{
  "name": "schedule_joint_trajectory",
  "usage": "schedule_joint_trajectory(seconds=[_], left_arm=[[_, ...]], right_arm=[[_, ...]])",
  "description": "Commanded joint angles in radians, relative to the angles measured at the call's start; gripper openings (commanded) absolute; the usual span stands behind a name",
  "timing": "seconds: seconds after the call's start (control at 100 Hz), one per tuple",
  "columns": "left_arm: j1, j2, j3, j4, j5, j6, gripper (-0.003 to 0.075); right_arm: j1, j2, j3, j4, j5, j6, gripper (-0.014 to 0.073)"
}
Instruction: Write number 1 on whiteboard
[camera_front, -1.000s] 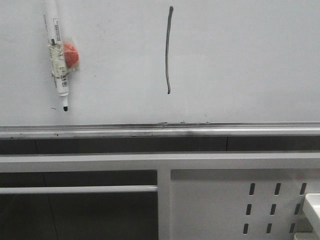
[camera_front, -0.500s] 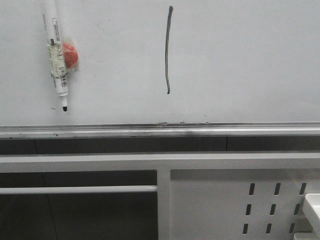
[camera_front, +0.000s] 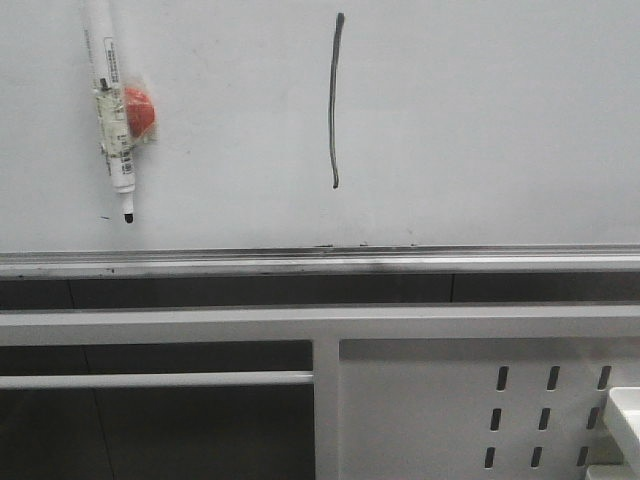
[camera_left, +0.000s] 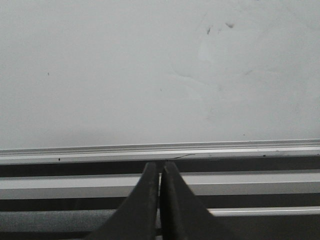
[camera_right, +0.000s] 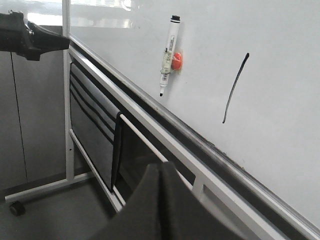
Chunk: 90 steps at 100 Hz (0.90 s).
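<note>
Compared with a second ago, the front view is showing the marker (camera_front: 112, 110) sitting in almost the same place on the whiteboard (camera_front: 480, 130), and the perforated panel (camera_front: 480, 410) below is also sitting almost where it was, so the whole view is practically unchanged. The number 1 (camera_front: 335, 100) is standing as one thin, slightly bowed dark stroke near the middle of the board, above the tray rail (camera_front: 320, 262) and well apart from the marker. One marker is hanging tip down, held by one red magnet (camera_front: 139, 110) beside its barrel. Two grippers are showing: the left gripper (camera_left: 160, 200) is pointing at the rail with its fingers pressed together, and the right gripper (camera_right: 160, 205) is likewise sitting closed and empty, away from the board.
</note>
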Motion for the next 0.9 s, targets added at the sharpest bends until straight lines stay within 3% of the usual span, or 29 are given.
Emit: schedule_joint_trajectory(seconds=[0.0,0.2,0.42,0.89], left_arm=[[0.002,-0.023,0.035,0.010,-0.034,-0.001,-0.0020],[0.002,-0.023,0.035,0.075,0.062,-0.058,-0.0020],[0.002,-0.023,0.035,0.146,0.088,-0.043,-0.0020],[0.002,-0.023,0.035,0.144,0.083,-0.043,-0.0020]], right_arm=[[-0.005,0.011,-0.024,0.000,-0.078,0.000,-0.0069],[-0.005,0.011,-0.024,0.000,-0.078,0.000,-0.0069],[-0.005,0.011,-0.024,0.000,-0.078,0.000,-0.0069],[-0.005,0.011,-0.024,0.000,-0.078,0.000,-0.0069]])
